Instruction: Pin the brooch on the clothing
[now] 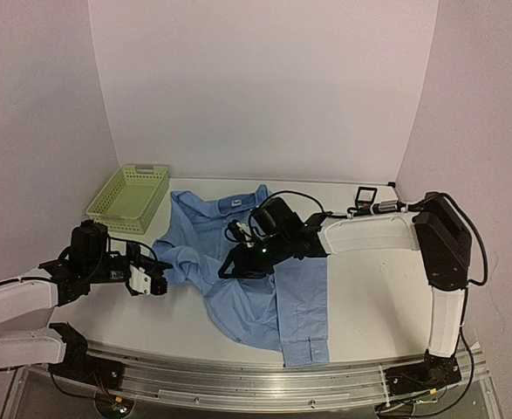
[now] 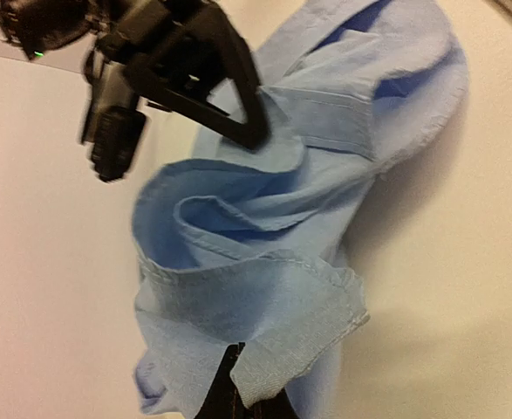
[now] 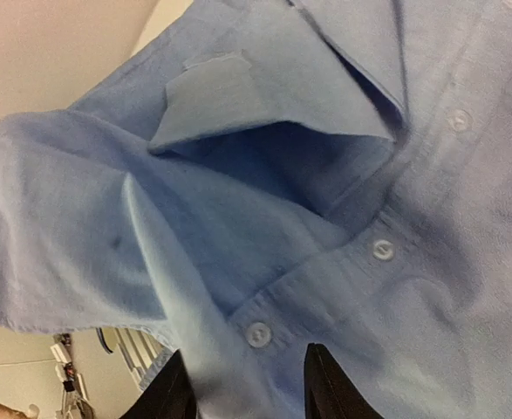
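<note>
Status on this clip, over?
Left hand shut on shirt edge. Right hand open over shirt front. Brooch not in view. Shirt bunched, not flat.

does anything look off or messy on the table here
The shirt is not lying flat. Its left side is bunched up and folded over itself, and a hem there is draped on the left fingers, which seem to pinch it. No brooch shows in any view.

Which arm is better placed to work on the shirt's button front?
Probably right. The right gripper hangs open over the shirt at its button strip; the left gripper sits at its bunched edge.
</note>
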`<state>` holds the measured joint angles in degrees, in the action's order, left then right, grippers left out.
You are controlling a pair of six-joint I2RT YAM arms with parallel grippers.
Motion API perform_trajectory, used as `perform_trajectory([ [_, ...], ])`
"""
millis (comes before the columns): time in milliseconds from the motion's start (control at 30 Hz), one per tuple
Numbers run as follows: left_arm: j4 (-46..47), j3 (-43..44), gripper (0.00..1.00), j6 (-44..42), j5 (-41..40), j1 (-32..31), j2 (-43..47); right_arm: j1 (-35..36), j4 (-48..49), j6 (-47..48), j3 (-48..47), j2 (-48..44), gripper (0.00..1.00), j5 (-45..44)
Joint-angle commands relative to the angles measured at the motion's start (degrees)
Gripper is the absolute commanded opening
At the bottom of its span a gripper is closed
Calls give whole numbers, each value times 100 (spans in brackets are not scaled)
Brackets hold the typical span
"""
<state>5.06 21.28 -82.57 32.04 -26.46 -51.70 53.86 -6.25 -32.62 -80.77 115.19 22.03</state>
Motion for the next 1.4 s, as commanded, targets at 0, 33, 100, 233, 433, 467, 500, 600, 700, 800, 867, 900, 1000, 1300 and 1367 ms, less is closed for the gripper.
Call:
perform_trajectory([
  [0, -2043, 159, 0, -173, 300, 9, 149, 191, -1375, 300, 202, -657, 43, -915],
  [33, -2257, 206, 0, -200, 333, 9, 120, 229, -1462, 255, 313, -702, 43, -1043],
  [100, -2571, 340, 0, -220, 435, 25, 18, 314, -1498, 89, 591, -806, 42, -1184],
  [233, -3222, 533, 0, -429, 652, 97, -165, 594, -1500, -197, 1066, -938, 29, -1501],
  [433, -3754, 596, 0, -792, 855, 297, -361, 896, -1468, -342, 1370, -468, 5, -1272],
  [467, -3873, 646, 0, -853, 877, 351, -428, 883, -1472, -385, 1443, -484, 2, -1344],
  [500, -4007, 716, 0, -924, 891, 449, -508, 837, -1480, -438, 1531, -542, 0, -1419],
  [600, -4575, 994, 0, -1373, 1021, 824, -824, 629, -1495, -662, 1933, -817, 0, -1551],
  [700, -5045, 1252, 0, -1810, 1069, 1102, -1195, 462, -1629, -708, 2271, -1006, 0, -1599],
  [800, -5233, 1343, 0, -2029, 1120, 1139, -1399, 380, -1879, -664, 2395, -1032, 0, -1601],
  [867, -5276, 1329, 0, -2151, 1169, 1143, -1447, 322, -2023, -612, 2395, -1075, 0, -1632],
  [900, -5261, 1315, 0, -2174, 1149, 1143, -1458, 296, -2103, -564, 2391, -1116, 0, -1640],
  [1000, -5334, 1396, 0, -2224, 976, 1147, -1610, 241, -2363, -314, 2345, -1264, 0, -1651],
  [1300, -6778, 1761, 12, -3083, 1044, 1160, -2063, 261, -2870, 855, 1834, -1254, 0, -1226],
  [1367, -6831, 1715, 28, -3093, 827, 1155, -1979, 273, -3002, 1010, 1692, -1233, 0, -1222],
])
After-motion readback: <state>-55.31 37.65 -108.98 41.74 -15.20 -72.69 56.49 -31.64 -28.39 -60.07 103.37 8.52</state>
